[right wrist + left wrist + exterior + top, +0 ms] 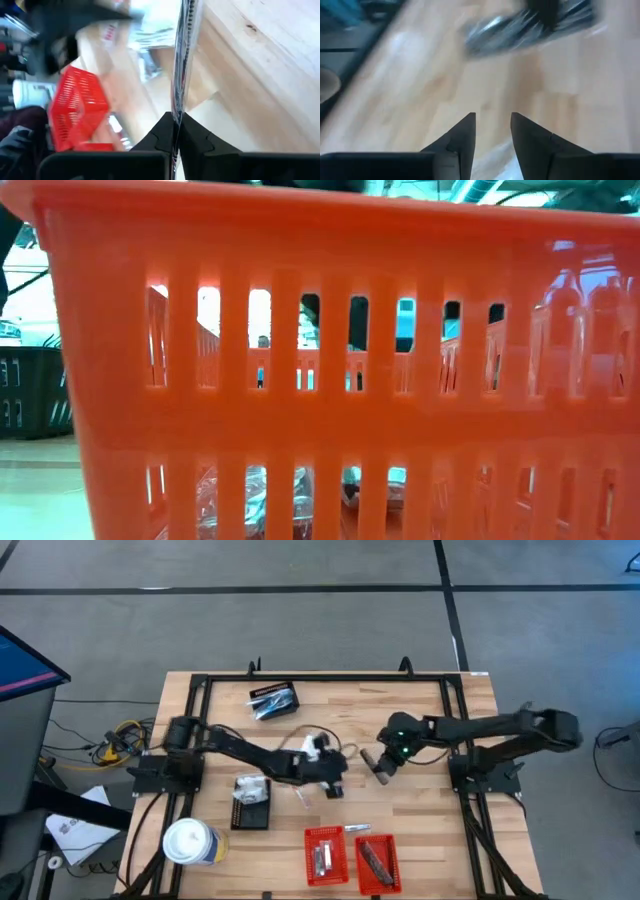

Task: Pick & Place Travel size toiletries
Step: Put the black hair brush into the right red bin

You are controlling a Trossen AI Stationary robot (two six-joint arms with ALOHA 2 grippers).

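Right hand (175,131) pinched shut on a slim sachet (181,65) above mid-worktop (430,830), left hand (492,131) narrowly parted and empty, a few toiletries already in red baskets (325,855), more left in black trays (272,700).

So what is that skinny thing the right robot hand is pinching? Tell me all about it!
It is a thin, flat packet, silvery with dark markings along it, seen edge-on. It looks like shiny foil or plastic. The right gripper is shut on it partway along, and it sticks out on both sides of the fingertips, above the wooden table. Only the fingers seem to touch it.
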